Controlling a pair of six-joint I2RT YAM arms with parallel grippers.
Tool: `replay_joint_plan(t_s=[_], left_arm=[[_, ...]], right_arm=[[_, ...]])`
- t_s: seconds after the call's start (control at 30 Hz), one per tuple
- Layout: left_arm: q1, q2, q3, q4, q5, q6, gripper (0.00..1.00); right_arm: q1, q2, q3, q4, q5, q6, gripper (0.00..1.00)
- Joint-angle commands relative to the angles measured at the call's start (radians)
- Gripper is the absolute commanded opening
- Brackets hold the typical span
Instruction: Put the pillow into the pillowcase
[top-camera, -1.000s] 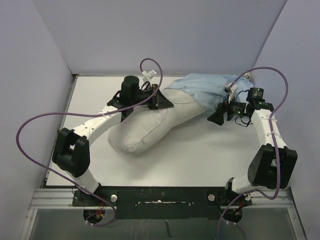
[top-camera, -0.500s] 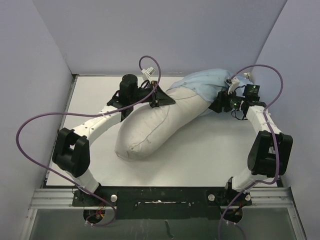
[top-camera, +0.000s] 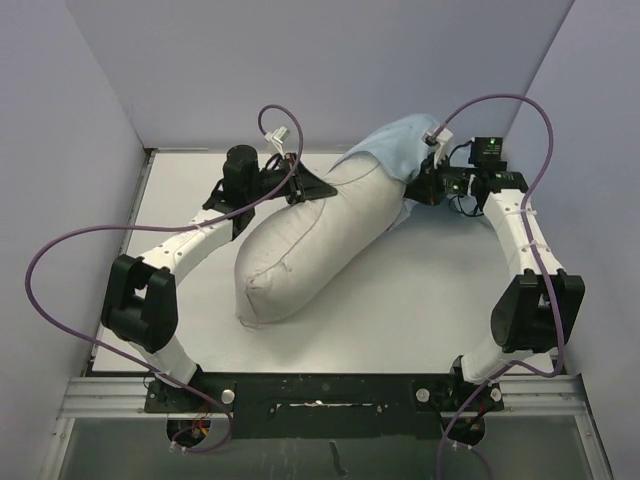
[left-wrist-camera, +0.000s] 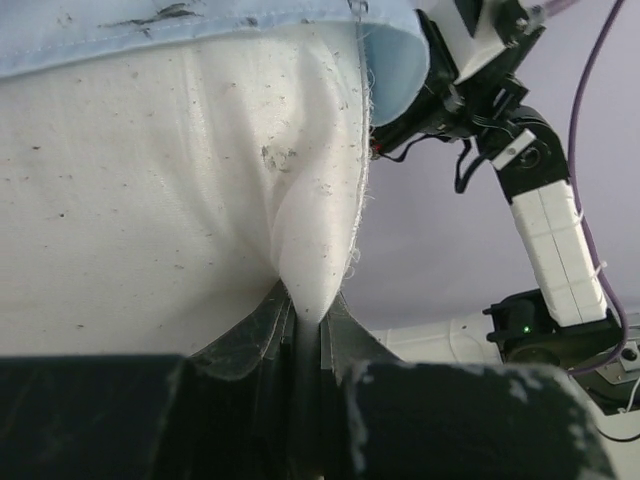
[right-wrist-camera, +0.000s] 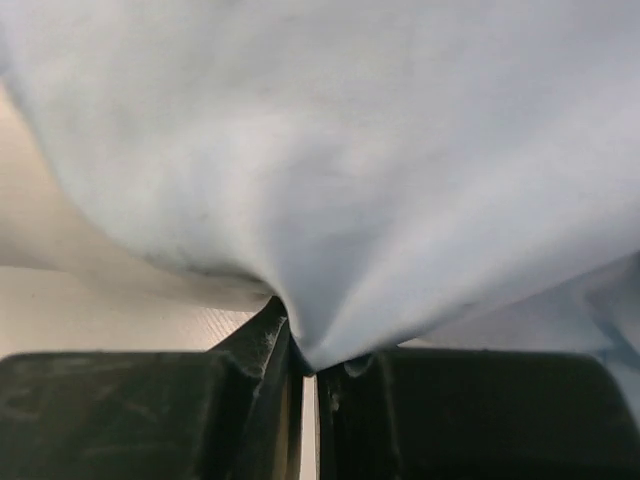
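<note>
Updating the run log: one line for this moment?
left gripper: shut on pillow | right gripper: shut on pillowcase | pillow: mostly outside pillowcase

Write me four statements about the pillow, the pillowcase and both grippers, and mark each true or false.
1. The left gripper is shut on the pillow. True.
2. The right gripper stands open. False: it is shut on the pillowcase.
3. The pillowcase covers the whole pillow. False: only the far end is covered; most of the pillow is bare.
4. The pillow's near end rests on the table. True.
</note>
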Motion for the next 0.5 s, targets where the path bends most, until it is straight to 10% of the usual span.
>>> replay_joint_plan(t_s=[0.0, 0.2, 0.47], left_arm=[[0.014, 0.013, 0.000, 0.140, 0.026, -0.017, 0.00], [0.041, 0.025, -0.033, 0.098, -0.017, 0.028, 0.00], [0.062, 0.038, -0.070, 0.068, -0.082, 0.080, 0.00]], right_arm=[[0.095, -0.074, 0.150, -0.170, -0.178, -0.160, 0.00], [0.156, -0.049, 0.264, -0.226, -0.318, -0.161, 0.00], [0.178, 0.023, 0.140, -0.164, -0.067, -0.046, 0.07]])
